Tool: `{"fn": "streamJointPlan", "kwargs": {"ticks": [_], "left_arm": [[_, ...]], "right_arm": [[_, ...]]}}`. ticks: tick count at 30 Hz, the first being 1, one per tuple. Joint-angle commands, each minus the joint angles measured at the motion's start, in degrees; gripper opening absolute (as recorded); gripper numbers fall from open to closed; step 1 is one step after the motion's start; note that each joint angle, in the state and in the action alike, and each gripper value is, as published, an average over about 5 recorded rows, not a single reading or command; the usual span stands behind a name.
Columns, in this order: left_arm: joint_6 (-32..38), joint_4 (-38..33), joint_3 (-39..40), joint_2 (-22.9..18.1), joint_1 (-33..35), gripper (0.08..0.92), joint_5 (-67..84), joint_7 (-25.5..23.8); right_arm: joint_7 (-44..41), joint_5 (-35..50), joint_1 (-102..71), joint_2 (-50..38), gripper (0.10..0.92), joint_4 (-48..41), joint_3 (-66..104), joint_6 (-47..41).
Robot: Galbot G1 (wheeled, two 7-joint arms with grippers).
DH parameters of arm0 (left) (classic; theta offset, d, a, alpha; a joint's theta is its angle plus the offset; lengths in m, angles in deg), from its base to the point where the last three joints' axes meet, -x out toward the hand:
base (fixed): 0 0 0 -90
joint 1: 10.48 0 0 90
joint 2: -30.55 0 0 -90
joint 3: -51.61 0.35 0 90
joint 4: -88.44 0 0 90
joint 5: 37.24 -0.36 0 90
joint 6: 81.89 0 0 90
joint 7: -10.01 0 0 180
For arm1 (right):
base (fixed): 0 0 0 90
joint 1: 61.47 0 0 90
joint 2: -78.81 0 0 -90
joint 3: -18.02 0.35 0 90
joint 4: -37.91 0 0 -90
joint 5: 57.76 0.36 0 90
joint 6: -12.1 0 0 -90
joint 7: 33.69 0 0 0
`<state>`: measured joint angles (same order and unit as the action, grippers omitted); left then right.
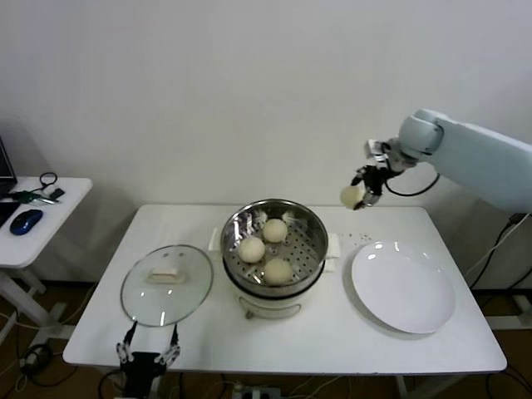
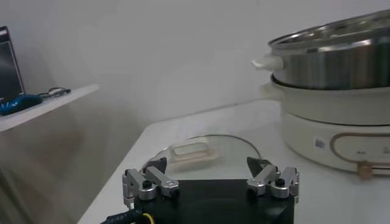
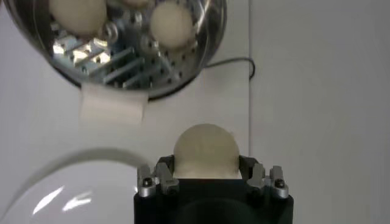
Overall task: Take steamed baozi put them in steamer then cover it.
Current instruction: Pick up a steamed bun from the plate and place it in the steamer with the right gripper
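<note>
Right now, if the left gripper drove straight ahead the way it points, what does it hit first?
Most likely the glass lid: the left gripper, open, sits low at the table's near edge, aimed at it, cream handle just beyond the rim. The steamer stands off to one side. Height clearance is unclear.

even bright light, glare on steamer, soft shadows, mild blur

Head high, frontal; wrists close; steamer shared.

plain white wall behind a white table and side table.
</note>
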<state>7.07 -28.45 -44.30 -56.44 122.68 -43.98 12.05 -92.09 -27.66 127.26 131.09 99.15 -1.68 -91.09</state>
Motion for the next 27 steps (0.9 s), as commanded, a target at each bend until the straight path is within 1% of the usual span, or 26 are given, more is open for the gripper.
{"fn": "streamJointPlan", "kwargs": {"ticks": [1,5,13,27], "left_arm": [[0.7,-0.1,1.1,0.0,0.4,0.823,1.0,-0.1],[0.8,0.1,1.0,0.0,0.5,0.823,1.7,-0.1],[1.0,0.6,0.1,0.4,0.5,0.823,2.7,-0.1],[1.2,1.5,-0.1,0.5,0.4,0.823,2.9,-0.1]], "right_arm": [[5.4,19.7,11.3,10.0,0.679,8.1,-13.4,-6.1],[6.9,20.6,10.3,13.0,0.679,8.9,-15.4,-7.0],[8.3,19.5,6.3,16.9,0.683,8.0,-18.1,-7.6],[8.6,15.9,1.0,19.3,0.682,6.2,-20.6,-7.6]]}}
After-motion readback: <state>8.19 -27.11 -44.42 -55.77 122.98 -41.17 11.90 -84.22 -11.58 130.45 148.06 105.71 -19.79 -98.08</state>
